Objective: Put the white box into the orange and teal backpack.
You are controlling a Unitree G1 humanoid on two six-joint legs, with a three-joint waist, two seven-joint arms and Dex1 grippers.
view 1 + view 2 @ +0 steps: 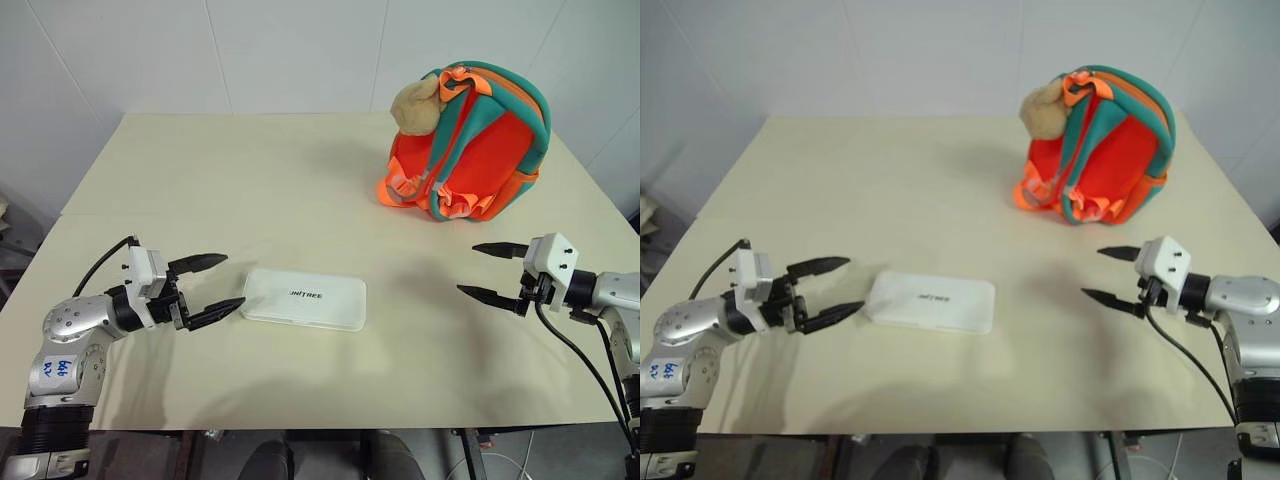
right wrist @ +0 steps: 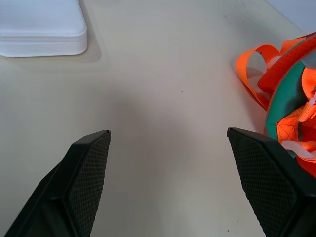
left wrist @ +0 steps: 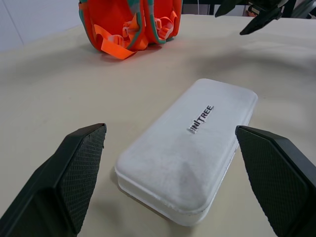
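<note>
White box [image 1: 304,299] lies flat on the desk [image 1: 250,180], lower centre | left end effector [image 1: 208,288] spread wide just beside its near end, lined up to grab | right end effector [image 1: 492,271] released, empty | orange and teal backpack [image 1: 470,145] upright, upper right, waiting.
</note>
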